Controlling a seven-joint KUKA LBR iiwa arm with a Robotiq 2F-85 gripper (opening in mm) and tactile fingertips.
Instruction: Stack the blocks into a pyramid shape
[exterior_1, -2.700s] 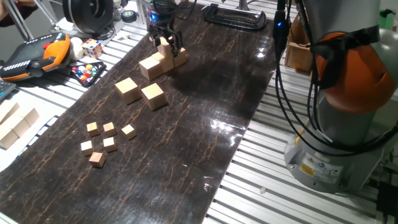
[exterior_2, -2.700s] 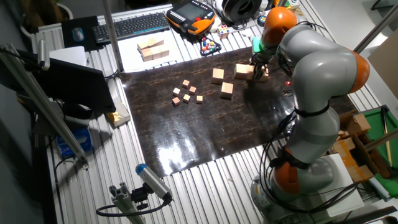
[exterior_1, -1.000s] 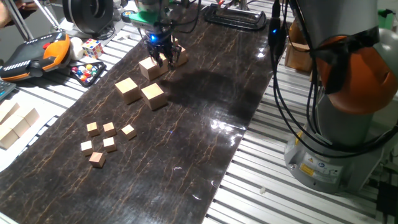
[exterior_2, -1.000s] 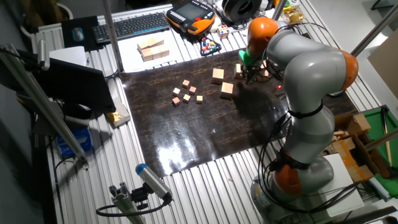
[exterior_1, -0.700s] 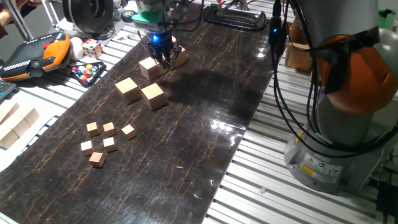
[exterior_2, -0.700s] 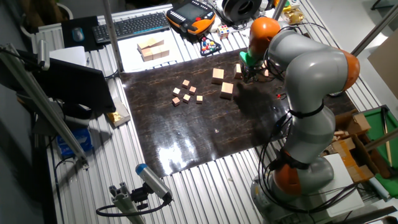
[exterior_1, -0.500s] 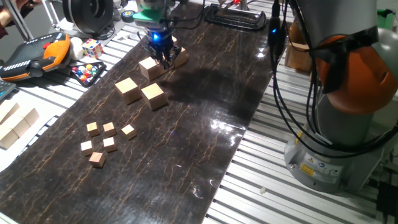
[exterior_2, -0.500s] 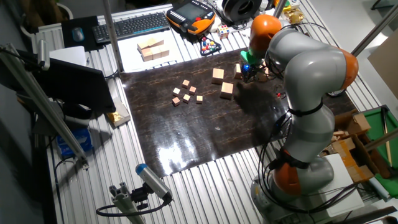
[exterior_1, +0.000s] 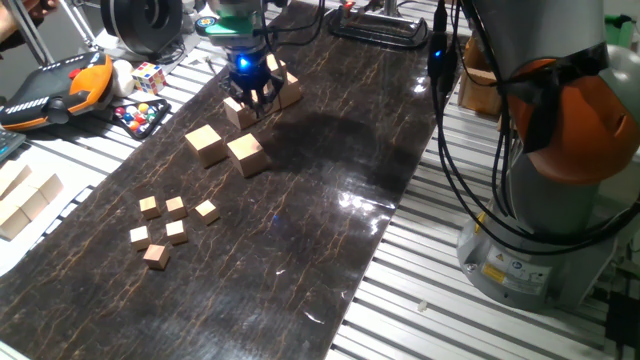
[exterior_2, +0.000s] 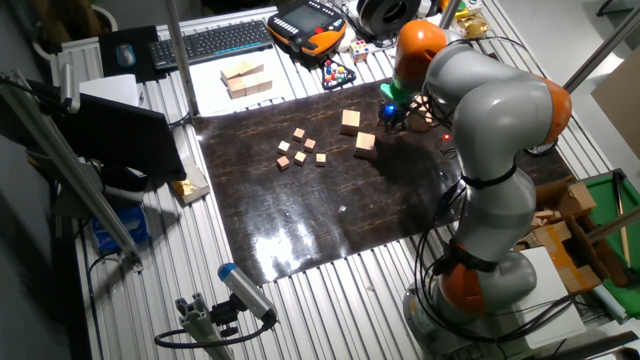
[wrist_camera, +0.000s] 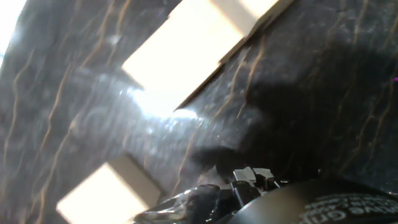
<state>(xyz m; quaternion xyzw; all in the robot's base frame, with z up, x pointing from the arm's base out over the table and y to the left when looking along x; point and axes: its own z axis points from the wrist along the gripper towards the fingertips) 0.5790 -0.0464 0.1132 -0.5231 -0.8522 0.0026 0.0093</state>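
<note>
Blocks (exterior_1: 247, 153) lie unstacked on the mat; gripper (exterior_1: 246, 93) hovers over the far block (exterior_1: 236, 111), jaws fully shut.

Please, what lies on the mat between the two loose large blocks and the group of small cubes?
Nothing: between the two large blocks and the small cubes, one fixed view shows only bare dark mat.

We see two blocks (exterior_1: 226, 149) side by side mid-surface (exterior_1: 330, 210), more blocks far behind under the gripper (exterior_1: 250, 100), small cubes (exterior_1: 170, 228) nearer left.
</note>
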